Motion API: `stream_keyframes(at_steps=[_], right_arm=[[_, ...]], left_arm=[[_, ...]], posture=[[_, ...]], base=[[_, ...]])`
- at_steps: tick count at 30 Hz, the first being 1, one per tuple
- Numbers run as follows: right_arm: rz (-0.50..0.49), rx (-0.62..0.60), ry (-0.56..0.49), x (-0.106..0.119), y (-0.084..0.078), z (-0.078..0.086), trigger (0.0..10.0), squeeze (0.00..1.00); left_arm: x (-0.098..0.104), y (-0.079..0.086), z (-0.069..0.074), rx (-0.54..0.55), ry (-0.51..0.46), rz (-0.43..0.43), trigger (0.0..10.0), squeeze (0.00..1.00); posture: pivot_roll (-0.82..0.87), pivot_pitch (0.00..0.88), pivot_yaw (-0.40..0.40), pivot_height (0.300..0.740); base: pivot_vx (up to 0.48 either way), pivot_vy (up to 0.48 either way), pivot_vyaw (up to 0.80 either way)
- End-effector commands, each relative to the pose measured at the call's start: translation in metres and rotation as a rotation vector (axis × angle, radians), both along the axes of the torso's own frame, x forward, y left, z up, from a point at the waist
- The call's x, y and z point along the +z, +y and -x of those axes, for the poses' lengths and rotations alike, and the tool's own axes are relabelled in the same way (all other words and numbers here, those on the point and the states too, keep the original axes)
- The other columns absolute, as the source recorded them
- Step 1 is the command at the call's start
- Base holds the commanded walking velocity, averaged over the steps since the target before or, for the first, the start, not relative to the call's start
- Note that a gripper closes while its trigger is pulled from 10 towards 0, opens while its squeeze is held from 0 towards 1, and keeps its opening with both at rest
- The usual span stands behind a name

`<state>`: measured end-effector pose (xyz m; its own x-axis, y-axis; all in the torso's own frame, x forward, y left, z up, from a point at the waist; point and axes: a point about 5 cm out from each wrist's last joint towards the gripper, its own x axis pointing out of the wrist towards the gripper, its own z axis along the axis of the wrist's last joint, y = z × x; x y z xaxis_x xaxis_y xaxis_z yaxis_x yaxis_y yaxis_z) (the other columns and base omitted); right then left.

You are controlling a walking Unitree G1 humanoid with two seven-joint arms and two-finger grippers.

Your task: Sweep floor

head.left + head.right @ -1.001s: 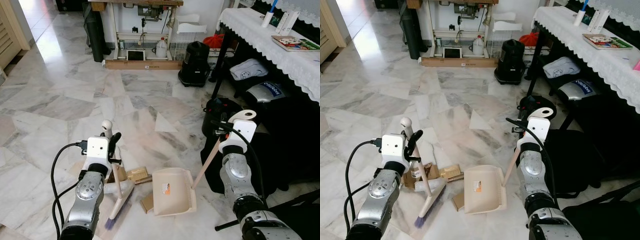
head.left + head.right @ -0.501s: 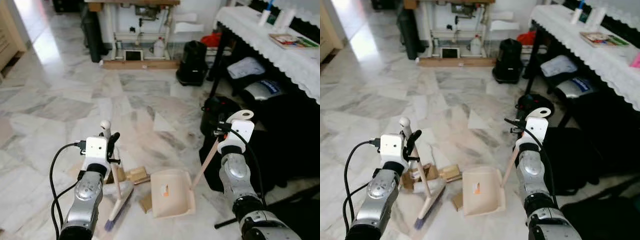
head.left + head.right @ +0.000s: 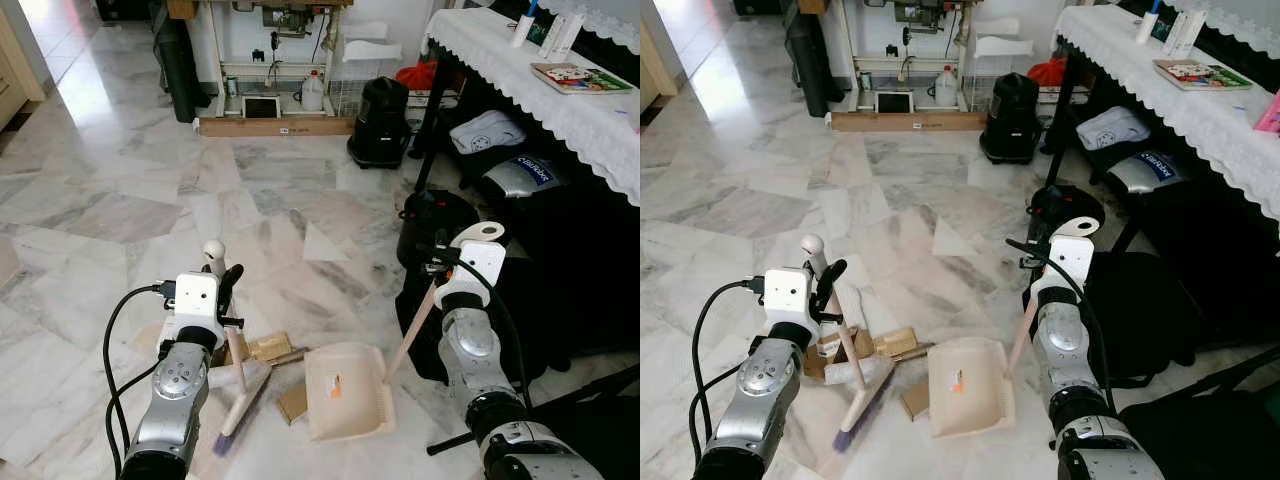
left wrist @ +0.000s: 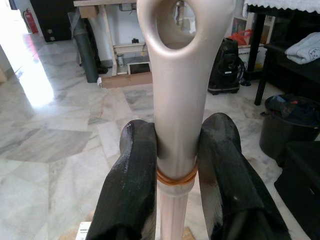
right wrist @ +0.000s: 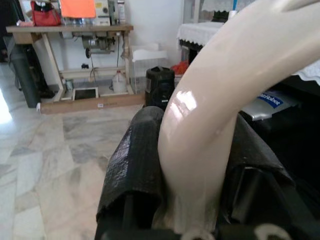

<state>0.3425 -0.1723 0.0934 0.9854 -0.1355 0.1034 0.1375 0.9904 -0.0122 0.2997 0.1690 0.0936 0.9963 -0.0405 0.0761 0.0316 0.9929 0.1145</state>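
On the grey-veined marble floor [image 3: 120,200], the bristles of the beige plastic hand broom [image 3: 240,385] are in plain view beside brown cardboard scraps [image 3: 270,350]; scrap count cannot be made out. Broom's smooth handle, with looped end, is clamped between the left hand's [image 4: 175,165] black ribbed fingers. The cream plastic dustpan [image 3: 345,392] is seen tilted beside the scraps, its curved glossy handle gripped by the right hand [image 5: 192,165].
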Motion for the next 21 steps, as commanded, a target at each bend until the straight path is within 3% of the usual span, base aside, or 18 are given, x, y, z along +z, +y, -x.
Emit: stream_keyframes(at_steps=[1,16,21], right_arm=[[0.006,0.001,-0.011,0.0052,-0.0011,-0.0031,10.0,0.0],[0.006,0.002,0.005,0.0024,-0.0018,-0.0025,10.0,0.0],[0.005,0.002,0.005,0.0024,-0.0016,-0.0026,10.0,0.0]], left_arm=[[0.0082,-0.0023,-0.003,-0.013,-0.033,0.001,10.0,0.0],[0.0084,-0.0021,-0.0029,-0.012,-0.033,0.001,10.0,0.0],[0.0083,-0.0019,-0.003,-0.012,-0.034,0.001,10.0,0.0]], posture=[[0.03,0.022,-0.069,0.74],[0.03,0.022,-0.068,0.74],[0.03,0.018,-0.068,0.74]], base=[[0.0,0.0,0.0],[0.0,0.0,0.0],[0.254,0.0,0.0]])
